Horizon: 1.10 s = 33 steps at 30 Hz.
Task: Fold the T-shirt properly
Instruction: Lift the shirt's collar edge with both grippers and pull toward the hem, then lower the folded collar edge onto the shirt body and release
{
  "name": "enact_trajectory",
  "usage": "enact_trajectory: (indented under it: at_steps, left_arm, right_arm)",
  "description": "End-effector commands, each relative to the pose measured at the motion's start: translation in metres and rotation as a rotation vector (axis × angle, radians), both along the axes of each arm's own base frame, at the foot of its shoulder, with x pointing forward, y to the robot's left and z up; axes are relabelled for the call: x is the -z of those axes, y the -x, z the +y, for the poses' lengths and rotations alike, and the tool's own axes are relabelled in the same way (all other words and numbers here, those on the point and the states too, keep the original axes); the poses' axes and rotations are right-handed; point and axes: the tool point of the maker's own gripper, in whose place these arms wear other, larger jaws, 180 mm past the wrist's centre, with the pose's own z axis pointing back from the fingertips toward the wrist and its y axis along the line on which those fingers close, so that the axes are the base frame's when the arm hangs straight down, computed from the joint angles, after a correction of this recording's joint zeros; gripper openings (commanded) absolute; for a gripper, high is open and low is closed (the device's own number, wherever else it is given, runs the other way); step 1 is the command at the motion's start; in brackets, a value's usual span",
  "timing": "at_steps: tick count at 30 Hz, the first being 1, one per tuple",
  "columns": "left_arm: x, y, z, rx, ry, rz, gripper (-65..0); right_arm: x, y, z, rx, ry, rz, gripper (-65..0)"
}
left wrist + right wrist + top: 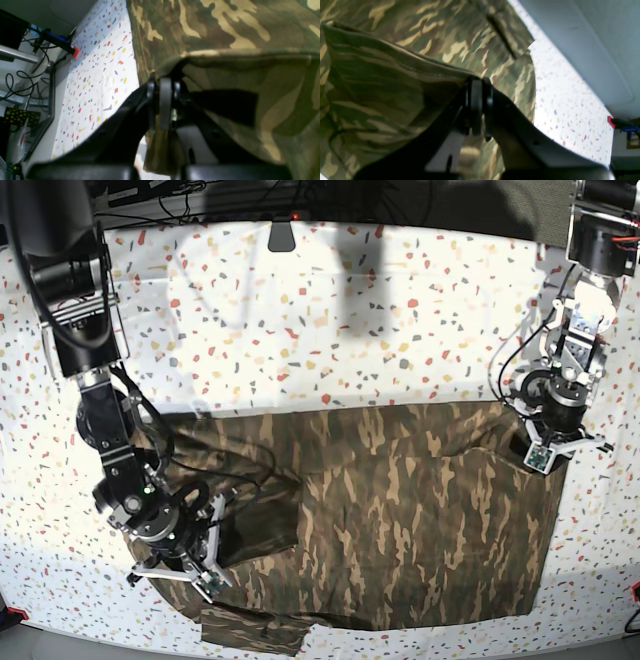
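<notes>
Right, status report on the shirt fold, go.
Left gripper shut on T-shirt edge. Right gripper shut on its edge too. Shirt spread on speckled table, partly lifted. Nothing in the way.

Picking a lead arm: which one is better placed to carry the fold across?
Right, probably. The right end effector pinches a loose, already lifted flap of the T-shirt; the left end effector grips an edge lifted less high.

White tabletop [330,330] with multicoloured terrazzo speckles; large brown, tan, olive-green camouflage cloth T-shirt [400,520] spread on near half, reaching front edge; far half bare.
</notes>
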Motion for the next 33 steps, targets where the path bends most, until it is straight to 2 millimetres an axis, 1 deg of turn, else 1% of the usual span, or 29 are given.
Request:
enact_trajectory:
  at_steps: [1, 3, 5, 8, 10, 15, 18, 22, 24, 28, 33]
  left_arm:
    - [-0.022, -0.012, 0.006, 0.001, -0.011, -0.068, -65.0]
    - [-0.022, -0.012, 0.006, 0.001, -0.011, -0.068, -65.0]
    - [-0.024, -0.014, 0.006, 0.001, -0.011, -0.073, -65.0]
    - [-0.033, -0.022, 0.007, -0.006, -0.013, -0.088, -65.0]
    - [-0.039, -0.028, 0.009, -0.015, -0.015, -0.097, -65.0]
    - [-0.053, -0.044, 0.016, -0.047, -0.02, -0.107, -65.0]
    - [-0.044, -0.049, 0.028, -0.078, -0.02, -0.077, -65.0]
    - [-0.017, -0.047, 0.04, -0.115, -0.009, -0.004, -65.0]
    - [-0.009, -0.046, 0.04, -0.114, -0.002, 0.008, -65.0]
    - [-0.008, -0.047, 0.034, -0.08, 0.012, -0.025, -65.0]
    - [-0.008, -0.047, 0.034, -0.078, 0.012, -0.027, -65.0]
  right_arm:
    - [-0.025, -0.012, -0.004, 0.006, -0.007, -0.065, -65.0]
    - [-0.022, -0.015, -0.007, 0.011, -0.01, -0.059, -65.0]
    - [-0.013, -0.017, -0.012, 0.021, -0.015, -0.042, -65.0]
    - [0.004, -0.017, -0.02, 0.043, -0.019, -0.001, -65.0]
    - [0.011, -0.017, -0.023, 0.05, -0.021, 0.016, -65.0]
    - [0.016, -0.017, -0.024, 0.054, -0.024, 0.024, -65.0]
    - [0.016, -0.017, -0.02, 0.05, -0.031, 0.025, -65.0]
    - [0.014, -0.018, -0.02, 0.059, -0.036, 0.015, -65.0]
    - [0.01, -0.021, -0.023, 0.081, -0.045, -0.012, -65.0]
    - [0.009, -0.022, -0.024, 0.084, -0.035, -0.018, -65.0]
    - [0.004, -0.025, -0.033, 0.138, -0.029, -0.056, -65.0]
